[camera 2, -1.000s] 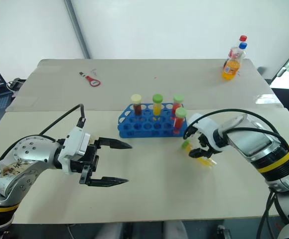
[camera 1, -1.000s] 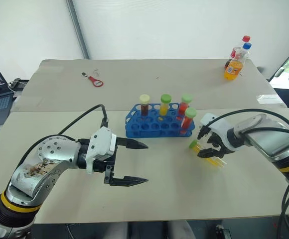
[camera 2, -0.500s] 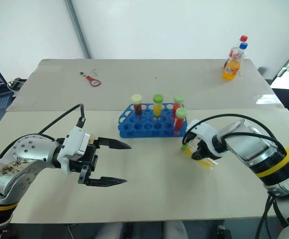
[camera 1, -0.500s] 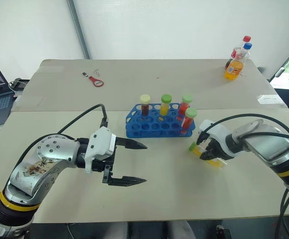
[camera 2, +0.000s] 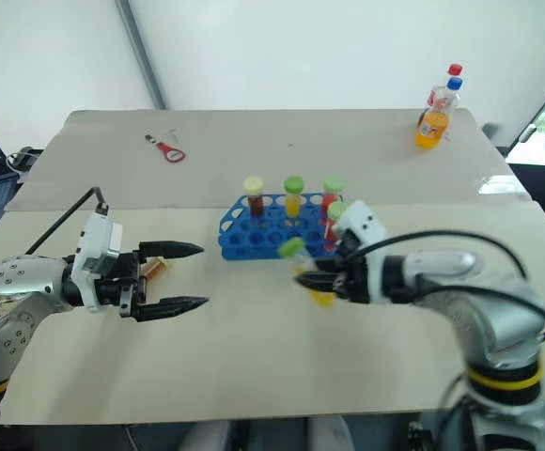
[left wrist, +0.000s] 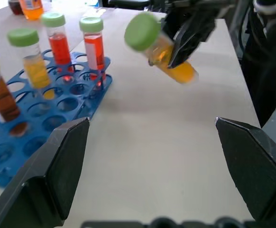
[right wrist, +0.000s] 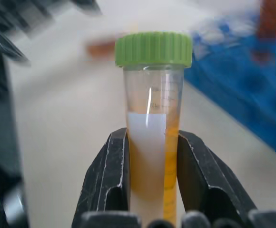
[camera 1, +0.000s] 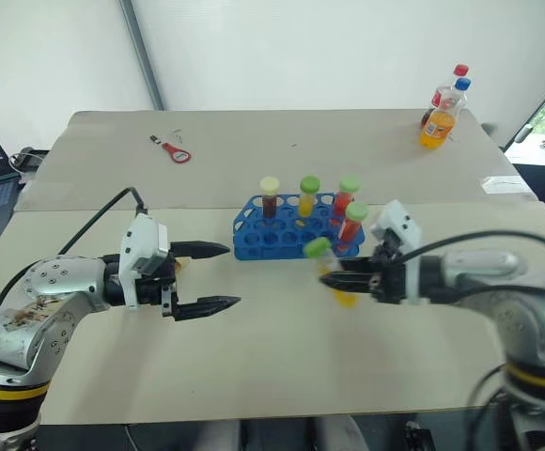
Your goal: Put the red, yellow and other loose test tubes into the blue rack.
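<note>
My right jaws (camera 1: pixel 340 279) are clamped on the yellow tube (right wrist: pixel 152 142), gripping its clear barrel below the green cap (right wrist: pixel 153 49); the tube hangs tilted above the bench (camera 1: pixel 282 366) at centre frame in the left eye view, just in front of the blue rack (camera 1: pixel 263 242). My left jaws (camera 1: pixel 218 276) stand fully apart and hold nothing, at left of centre.

Handling judgement: the tube is a light, rigid plastic cylinder, partly filled with liquid. The smooth wall is likely slippery, so I grip mid-barrel, where both black fingers (right wrist: pixel 104 175) bear flat on the wall. The ribbed screw cap is wider than the barrel and should act as a stop if the tube slides. Breakage risk looks low; tipping and misalignment at the hole are the main concerns.

The rack is bright blue moulded plastic with rows of round holes. Four tubes stand upright in it: an amber-brown tube (camera 1: pixel 271 199) with a cream cap, a second yellow one (camera 1: pixel 308 197) and two red tubes (camera 1: pixel 347 199), all with green caps. A small orange-brown object (camera 2: pixel 154 269) lies on the bench between my left fingers; I cannot tell what it is. The bench surface is matte beige and flat. A soda bottle (camera 1: pixel 440 122) stands at the upper right.
</note>
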Controlling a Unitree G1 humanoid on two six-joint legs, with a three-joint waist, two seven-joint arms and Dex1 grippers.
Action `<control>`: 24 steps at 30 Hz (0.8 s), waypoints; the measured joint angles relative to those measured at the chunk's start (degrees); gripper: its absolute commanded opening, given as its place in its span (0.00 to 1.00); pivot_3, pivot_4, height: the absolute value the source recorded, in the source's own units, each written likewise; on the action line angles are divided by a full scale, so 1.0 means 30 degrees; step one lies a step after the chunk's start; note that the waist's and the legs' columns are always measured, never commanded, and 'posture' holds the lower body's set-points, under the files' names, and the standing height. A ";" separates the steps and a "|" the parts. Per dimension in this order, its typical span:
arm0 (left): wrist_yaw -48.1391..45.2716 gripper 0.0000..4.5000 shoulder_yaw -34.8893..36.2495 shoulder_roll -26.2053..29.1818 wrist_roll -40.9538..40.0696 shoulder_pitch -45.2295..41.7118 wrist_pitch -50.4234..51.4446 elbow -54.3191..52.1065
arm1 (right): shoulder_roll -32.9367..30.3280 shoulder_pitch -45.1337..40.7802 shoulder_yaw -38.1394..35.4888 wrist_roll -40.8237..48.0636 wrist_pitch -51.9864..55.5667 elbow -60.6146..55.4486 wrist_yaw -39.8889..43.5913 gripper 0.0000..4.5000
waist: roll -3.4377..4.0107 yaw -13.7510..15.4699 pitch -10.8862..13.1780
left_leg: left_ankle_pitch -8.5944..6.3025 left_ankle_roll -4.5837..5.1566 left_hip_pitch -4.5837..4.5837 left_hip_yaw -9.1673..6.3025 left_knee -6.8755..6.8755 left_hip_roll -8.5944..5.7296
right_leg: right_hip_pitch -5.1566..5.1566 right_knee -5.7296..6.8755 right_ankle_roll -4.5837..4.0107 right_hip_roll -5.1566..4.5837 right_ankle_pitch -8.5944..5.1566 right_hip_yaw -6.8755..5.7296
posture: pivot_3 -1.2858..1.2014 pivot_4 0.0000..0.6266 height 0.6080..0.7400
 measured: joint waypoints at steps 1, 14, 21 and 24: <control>-0.0065 1.00 0.0054 0.0103 0.0012 0.0023 0.0000 0.0043 | 0.0386 0.0046 0.0017 -0.0443 -0.0808 -0.0054 -0.0682 0.22 | 0.0000 0.0021 0.0000 | 0.0011 -0.0009 0.0007 -0.0001 0.0006 -0.0010 | 0.0006 -0.0005 0.0014 -0.0006 0.0011 -0.0001 | 0.52 0.24 1.00; 0.0298 1.00 -0.0631 -0.0008 -0.0287 -0.1309 0.0566 -0.0126 | 0.6632 0.1206 0.4411 -0.7838 -1.5472 0.6474 -0.7077 0.22 | -0.0003 -0.0494 -0.0002 | 0.0072 -0.0070 0.0076 0.0013 -0.0036 0.0015 | -0.0011 0.0072 -0.0017 0.0044 0.0056 -0.0004 | 0.52 0.24 1.00; 0.0403 1.00 -0.0778 -0.0014 -0.0342 -0.1785 0.0652 -0.0121 | 0.7233 0.1033 0.4866 -0.9140 -1.9131 0.9710 -0.7844 0.22 | -0.0002 -0.0625 -0.0002 | 0.0070 -0.0067 0.0098 0.0015 -0.0047 0.0022 | -0.0009 0.0084 -0.0017 0.0053 0.0056 -0.0004 | 0.52 0.24 1.00; 0.0413 1.00 -0.0843 -0.0021 -0.0344 -0.1835 0.0767 -0.0120 | 0.7558 0.1023 0.5113 -0.9514 -2.0083 1.0575 -0.8021 0.21 | -0.0002 -0.0631 -0.0002 | 0.0071 -0.0068 0.0104 0.0016 -0.0047 0.0025 | -0.0008 0.0092 -0.0017 0.0053 0.0056 -0.0004 | 0.52 0.24 1.00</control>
